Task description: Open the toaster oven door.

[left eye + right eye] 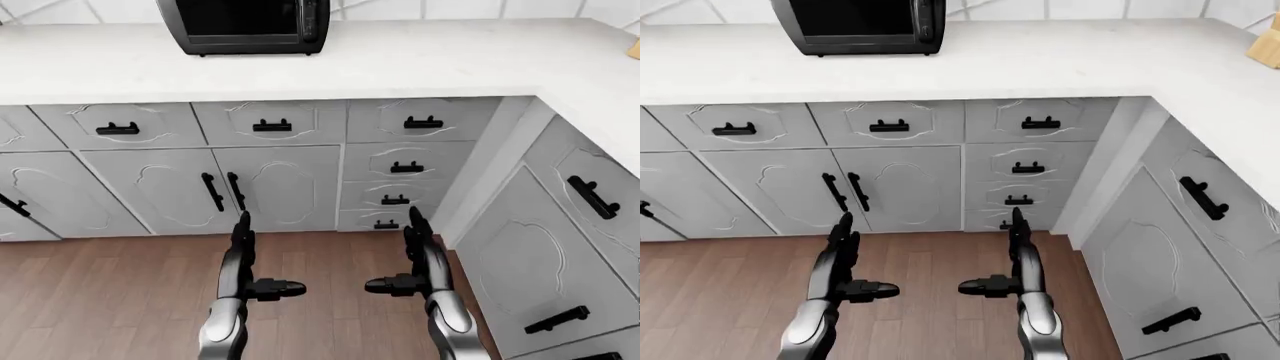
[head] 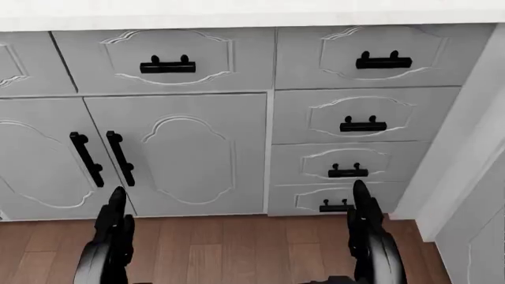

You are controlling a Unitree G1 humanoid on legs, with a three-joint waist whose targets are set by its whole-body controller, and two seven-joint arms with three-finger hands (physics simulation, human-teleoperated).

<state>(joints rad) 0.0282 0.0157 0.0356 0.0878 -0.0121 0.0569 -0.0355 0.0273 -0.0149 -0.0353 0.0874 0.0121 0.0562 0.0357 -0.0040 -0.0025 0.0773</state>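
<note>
Approach step: the toaster oven (image 1: pixel 247 26) sits at the top of the left-eye view on the counter (image 1: pixel 420 64), door shut. Left hand (image 1: pixel 243 259) and right hand (image 1: pixel 420 259) hang low, fingers spread, holding nothing, well apart from it. Next, I judge: close in, raise 1 hand to the door.

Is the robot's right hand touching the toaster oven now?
Apart. The left-eye view shows the right hand low over the floor, the toaster oven high on the counter.
</note>
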